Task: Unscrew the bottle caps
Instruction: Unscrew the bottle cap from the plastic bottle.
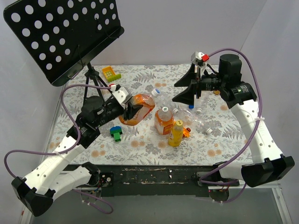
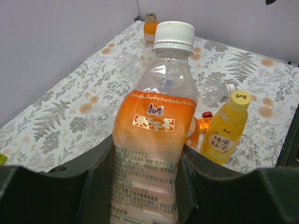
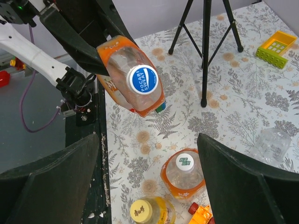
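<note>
Above the floral desk (image 1: 140, 147), an orange-labelled clear plastic bottle (image 1: 141, 106) is pinched by the left gripper (image 1: 130, 110), its white round cap (image 3: 143, 80) on and offered to the spread right gripper (image 1: 186, 88) nearby. Next, the cap must be enclosed squarely, then twisted.

A table (image 1: 140, 150) covered in a pale cloth printed with grey ferns and orange blossoms stands against plain, evenly lit pale walls (image 1: 187, 28); a black perforated music stand (image 1: 60, 32) on a tripod (image 3: 205, 56) rises at its far left; grey floor (image 3: 18, 149) shows beyond the near edge.
</note>
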`<state>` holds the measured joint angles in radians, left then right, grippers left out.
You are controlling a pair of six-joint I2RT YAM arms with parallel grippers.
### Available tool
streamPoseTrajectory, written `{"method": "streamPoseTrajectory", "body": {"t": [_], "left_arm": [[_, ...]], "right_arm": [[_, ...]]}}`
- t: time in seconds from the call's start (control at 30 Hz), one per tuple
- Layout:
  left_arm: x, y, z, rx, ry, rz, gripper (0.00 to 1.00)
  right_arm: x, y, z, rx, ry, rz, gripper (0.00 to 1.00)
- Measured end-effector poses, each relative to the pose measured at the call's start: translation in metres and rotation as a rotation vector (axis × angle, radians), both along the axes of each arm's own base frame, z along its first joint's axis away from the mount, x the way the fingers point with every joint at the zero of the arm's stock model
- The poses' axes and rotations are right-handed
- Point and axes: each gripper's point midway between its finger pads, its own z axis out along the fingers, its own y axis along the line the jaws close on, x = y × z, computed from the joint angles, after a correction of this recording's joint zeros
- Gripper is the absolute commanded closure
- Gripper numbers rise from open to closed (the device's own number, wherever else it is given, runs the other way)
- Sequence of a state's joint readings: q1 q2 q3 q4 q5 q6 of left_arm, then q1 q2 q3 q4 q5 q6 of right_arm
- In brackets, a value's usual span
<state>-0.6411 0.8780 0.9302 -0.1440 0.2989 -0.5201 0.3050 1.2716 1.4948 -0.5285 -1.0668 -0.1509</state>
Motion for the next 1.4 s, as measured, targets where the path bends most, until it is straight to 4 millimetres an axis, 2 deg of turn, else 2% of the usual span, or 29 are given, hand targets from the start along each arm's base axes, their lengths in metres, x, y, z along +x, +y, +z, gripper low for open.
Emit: {"method": "streamPoseTrajectory", "body": {"t": [0.2,0.5,0.6,0.77,0.93,1.07,1.2,1.4], "left_arm": [[0.011,-0.009,-0.007,0.021,0.010,-0.004,1.00],[0.020,-0.016,-0.003,0.048,-0.018,-0.019,1.00],[0.025,-0.019,0.001,0.059,-0.032,-0.024,1.00],[0.030,-0.026,0.003,0.077,-0.040,-0.044,1.00],[0.031,-0.032,-0.005,0.115,-0.029,-0.081,1.00],[0.035,-0.037,-0.012,0.156,-0.013,-0.098,1.00],[0.036,-0.038,-0.018,0.187,-0.002,-0.110,1.00],[0.033,-0.039,-0.014,0.195,-0.009,-0.129,1.00]], "right_arm": [[0.004,0.000,0.004,0.038,0.057,-0.011,0.09],[0.006,-0.003,0.003,0.049,0.091,-0.014,0.13],[0.008,-0.002,0.002,0.054,0.117,-0.019,0.17],[0.009,0.001,-0.012,0.068,0.217,-0.009,0.20],[0.023,0.007,-0.027,0.063,0.321,-0.003,0.23],[0.027,0.012,-0.034,0.057,0.363,0.007,0.29],[0.021,0.020,-0.031,0.053,0.359,0.036,0.33],[0.020,0.024,-0.025,0.051,0.329,0.051,0.47]]}}
